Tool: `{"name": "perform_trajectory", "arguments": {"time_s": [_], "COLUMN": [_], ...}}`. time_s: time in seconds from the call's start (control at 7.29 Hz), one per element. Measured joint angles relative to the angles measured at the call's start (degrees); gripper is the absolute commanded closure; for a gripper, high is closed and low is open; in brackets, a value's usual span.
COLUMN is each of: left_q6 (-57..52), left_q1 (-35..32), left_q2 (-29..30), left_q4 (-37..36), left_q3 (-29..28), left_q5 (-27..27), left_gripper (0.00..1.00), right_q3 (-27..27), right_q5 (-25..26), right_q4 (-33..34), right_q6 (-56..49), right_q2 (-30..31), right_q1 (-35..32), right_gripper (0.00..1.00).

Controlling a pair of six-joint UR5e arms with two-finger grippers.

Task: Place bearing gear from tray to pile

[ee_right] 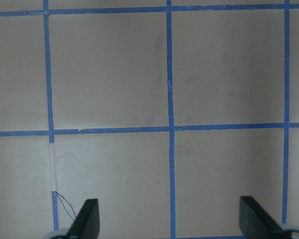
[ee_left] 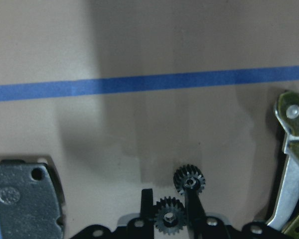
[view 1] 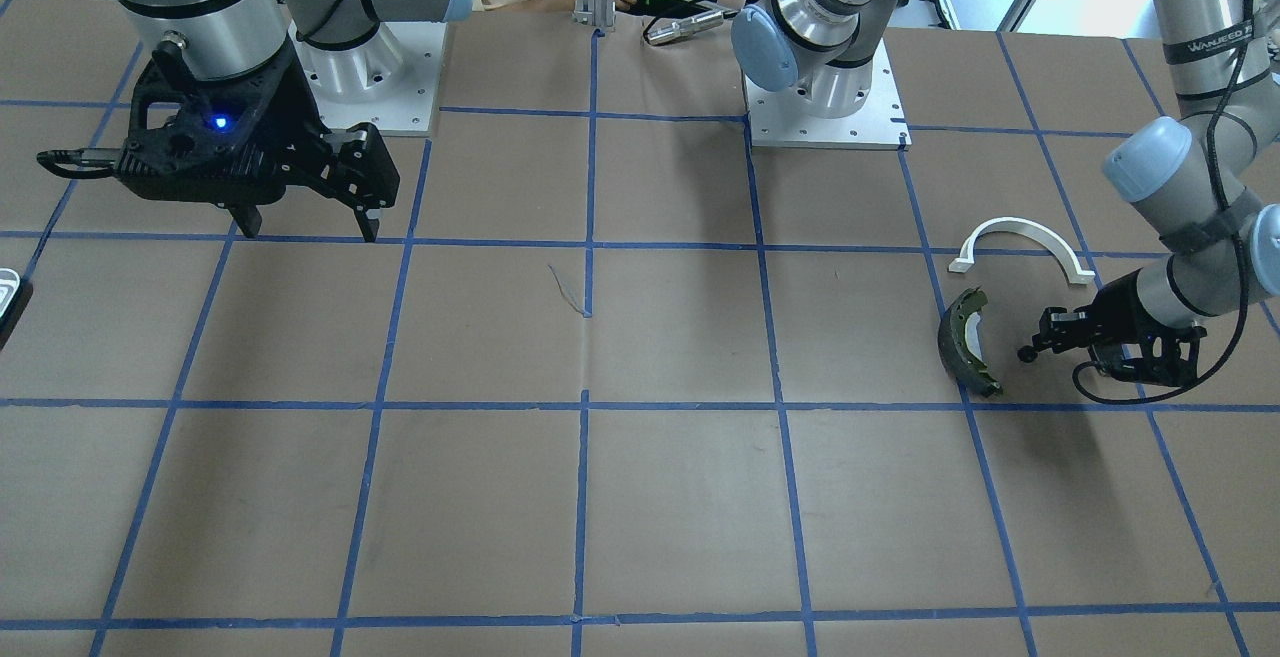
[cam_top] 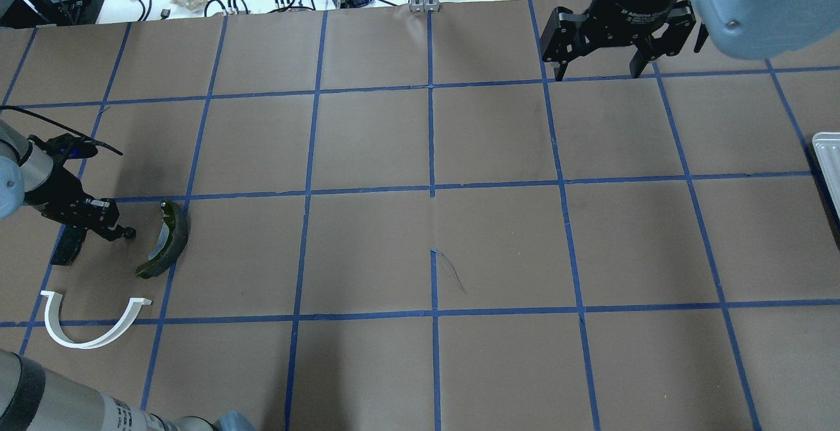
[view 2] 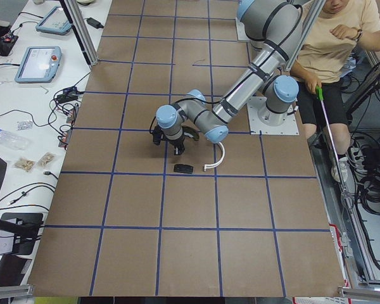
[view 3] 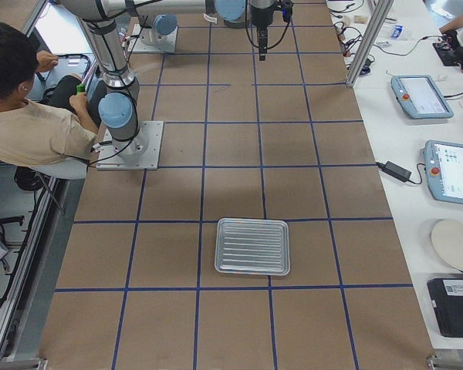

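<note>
front view: left gripper point(view 1: 1035, 345) sits low over the surface point(view 1: 640, 497) with the bearing gear point(view 1: 1025, 354) at its tip, just beside the brake shoe point(view 1: 960, 342). The white half-ring bracket point(view 1: 1020, 232) is near. The right gripper point(view 1: 310, 232) is well apart, jaws spread, carrying nothing.
overhead: the gear lies between the brake shoe and the black pad point(cam_top: 67, 250), so it's within the pile point(cam_top: 154, 264). The tray point(cam_top: 828, 152) is at the far edge, well apart.
left side view: the near arm is folded down over the pile. It's too small to read the jaws here.
right side view: I see no gear on the ribbed tray point(view 3: 252, 247).
left wrist: jaws are pinching a small toothed wheel point(ee_left: 169, 219), and a second toothed wheel sits just ahead at one fingertip. I can't tell if they are one part.
right wrist: jaws are spread wide over the taped grid.
step: my read is that transport is done and release is next.
risk 1: the round gear could roll away from the pile if I let go above the surface.
risk 2: teeth could catch on a fingertip, so the gear lifts off with the retreat.
risk 3: with the shoe and pad this close, any sideways drift could knock them.
</note>
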State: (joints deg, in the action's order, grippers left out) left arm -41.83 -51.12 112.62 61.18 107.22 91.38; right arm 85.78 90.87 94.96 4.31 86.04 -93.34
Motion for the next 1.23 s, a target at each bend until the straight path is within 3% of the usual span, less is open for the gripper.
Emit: {"name": "perform_trajectory", "arguments": {"time_s": [0.55,0.69,0.82,0.96,1.23], "left_q6": [-0.13,-0.06,-0.03,-0.01,0.05], "left_q1": [0.29,0.32,0.32,0.32,0.32], "left_q2": [0.19,0.26,0.29,0.34,0.27], "left_q4": [-1.25,-1.74,-1.93,-1.99,-1.93], "left_q3": [0.12,0.15,0.17,0.20,0.22], "left_q5": [0.00,0.02,0.03,0.05,0.19], "left_gripper": [1.00,0.94,0.34,0.00,0.00], "right_q3": [0.00,0.02,0.06,0.07,0.14], "right_q5": [-0.01,-0.05,-0.07,-0.08,-0.02], "right_q4": [0.12,0.16,0.24,0.28,0.30], "right_q6": [0.00,0.00,0.00,0.00,0.00], "right_q2": [0.00,0.00,-0.01,-0.02,-0.06], "right_q1": [0.00,0.00,0.00,0.00,0.09], "right_gripper": [0.00,0.00,0.00,0.00,0.00]}}
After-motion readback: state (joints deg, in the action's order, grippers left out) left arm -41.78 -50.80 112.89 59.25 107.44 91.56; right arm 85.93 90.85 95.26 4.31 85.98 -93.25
